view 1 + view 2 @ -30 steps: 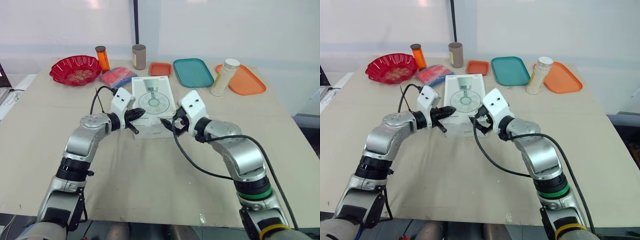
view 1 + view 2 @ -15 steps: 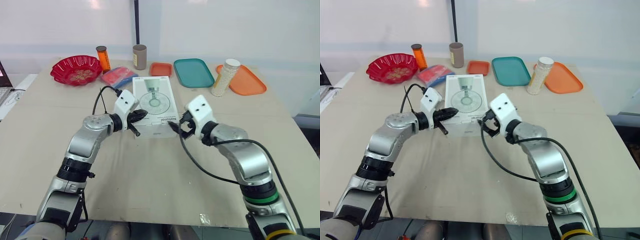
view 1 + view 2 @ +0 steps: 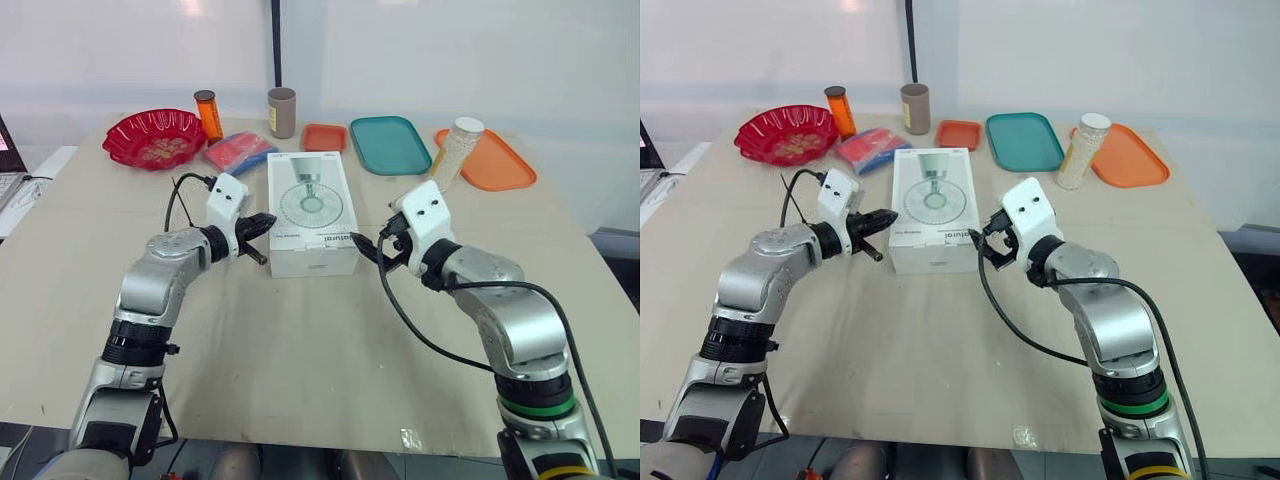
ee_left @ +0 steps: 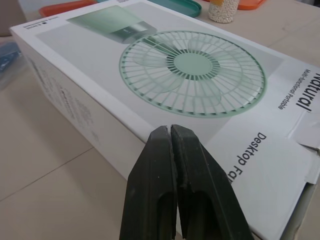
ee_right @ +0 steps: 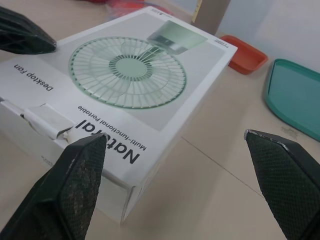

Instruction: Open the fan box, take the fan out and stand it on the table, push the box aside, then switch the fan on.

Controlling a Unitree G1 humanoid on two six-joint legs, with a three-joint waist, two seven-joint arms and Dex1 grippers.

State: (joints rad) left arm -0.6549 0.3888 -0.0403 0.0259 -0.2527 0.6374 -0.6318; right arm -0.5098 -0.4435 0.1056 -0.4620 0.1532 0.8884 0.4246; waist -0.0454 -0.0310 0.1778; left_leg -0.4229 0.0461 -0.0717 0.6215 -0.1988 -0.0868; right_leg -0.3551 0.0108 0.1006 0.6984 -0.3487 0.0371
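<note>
Left eye view: on the tabletop (image 3: 300, 350) the fan box (image 3: 310, 205) is seen lying flat in the middle, lid closed, with an arm at either side of its near end. The left jaws are clenched, tips just beside the box's left edge; the right jaws are released wide beside its near right corner. Opening is judged best done by steadying the left side while the tuck flap (image 5: 46, 119) is caught at the near end and lifted. The flap's slightly raised edge is given plainly by the right wrist view, where the head views offer little more than a white end face.
</note>
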